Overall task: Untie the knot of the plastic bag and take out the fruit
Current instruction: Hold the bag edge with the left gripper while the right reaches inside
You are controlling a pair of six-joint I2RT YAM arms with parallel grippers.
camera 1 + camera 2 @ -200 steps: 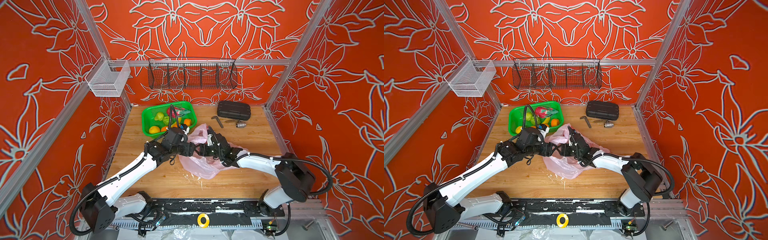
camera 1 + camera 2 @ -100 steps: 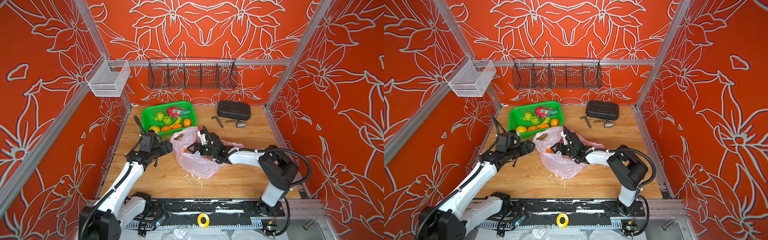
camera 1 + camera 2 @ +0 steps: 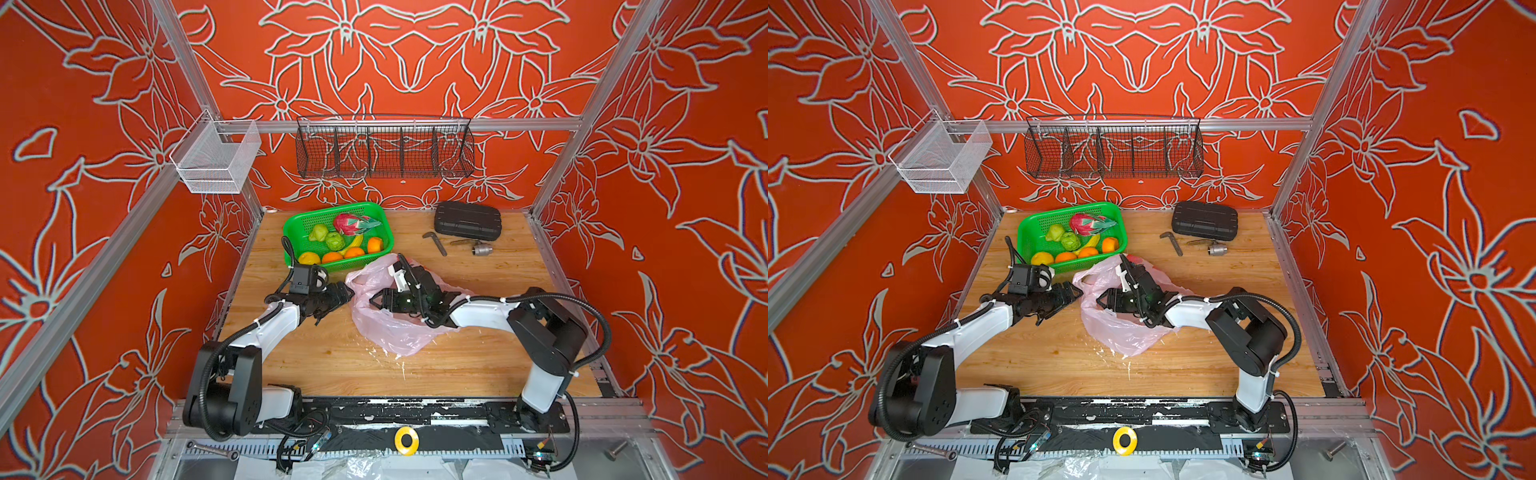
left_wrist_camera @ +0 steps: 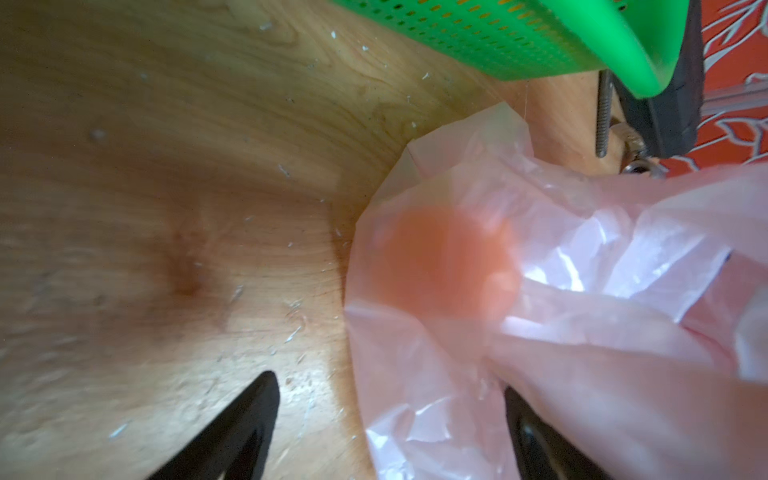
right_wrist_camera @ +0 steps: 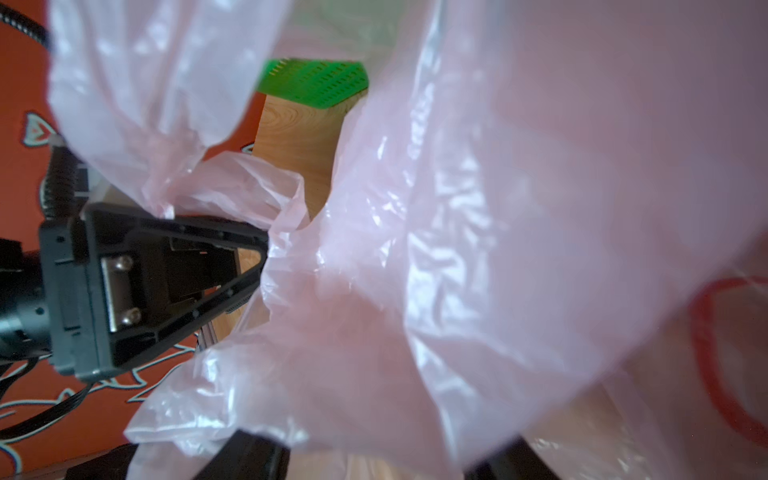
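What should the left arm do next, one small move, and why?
Probably close the left pincer on the plastic bag film draped over one of its fingers. Its jaws stand open at the bag's edge, an orange shows through the film just ahead, and the right pincer is inside the bag's mouth. Pinning the edge should steady it for that grab.

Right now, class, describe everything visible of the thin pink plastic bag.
The thin pink plastic bag is translucent, crinkled film with a red ring print. It lies slumped and open on the wooden table, in front of the green perforated basket. The right gripper reaches inside its mouth; the left gripper, jaws apart, is at its edge. An orange round shape shows through.
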